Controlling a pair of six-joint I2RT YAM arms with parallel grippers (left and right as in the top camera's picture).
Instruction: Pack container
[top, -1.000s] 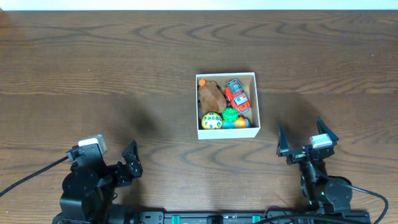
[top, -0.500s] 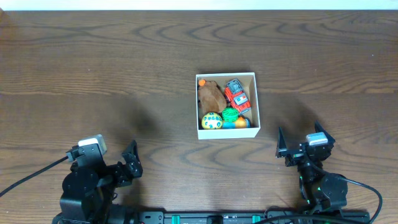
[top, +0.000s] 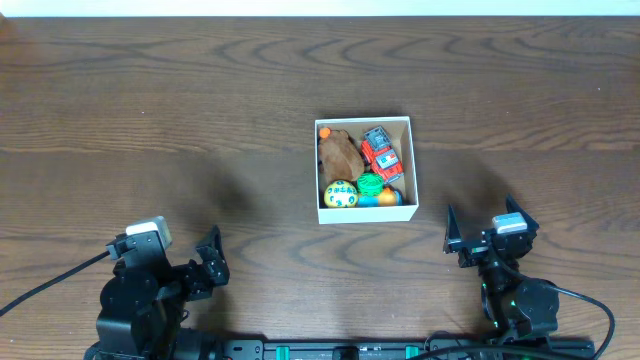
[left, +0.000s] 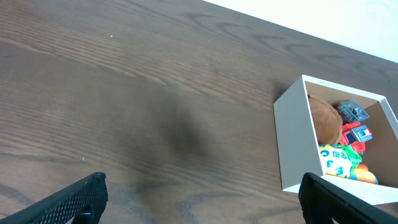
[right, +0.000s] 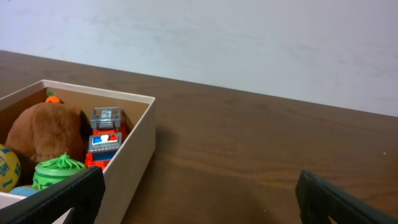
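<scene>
We are looking at one container (top: 368, 213), a small square white cardboard box with thin walls, sitting on the dark wood counter (top: 180, 110) just right of the overhead frame's centre. Inside it we are counting one brown plush toy (top: 340, 153), one red truck (top: 383, 155), one green tufted ball (top: 371, 184), one yellow-green ball (top: 341, 194) and one orange ball (top: 389, 197). A blue scrap between them may be a sixth toy. The left jaws at lower left and the right jaws at lower right are both standing spread wide, holding nothing, well apart from the box.
</scene>
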